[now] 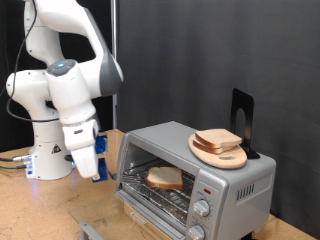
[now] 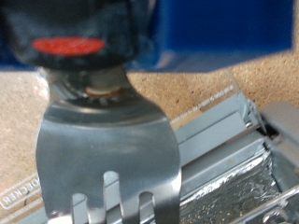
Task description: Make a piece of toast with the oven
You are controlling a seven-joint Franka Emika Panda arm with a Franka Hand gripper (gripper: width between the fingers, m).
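Silver oven (image 1: 205,170), one toast slice (image 1: 165,178) inside, two on plate (image 1: 222,155)

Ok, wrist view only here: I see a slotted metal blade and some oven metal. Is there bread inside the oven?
Observer: Yes, one slice of toast lies on the wire rack inside the oven, which stands open.
Operator: Any other bread around?
Observer: Two more slices sit on a round wooden plate on top of the oven.
Operator: Where is the gripper relative to the oven?
Observer: The gripper hangs at the exterior view's left of the oven, about level with its opening, not touching it.
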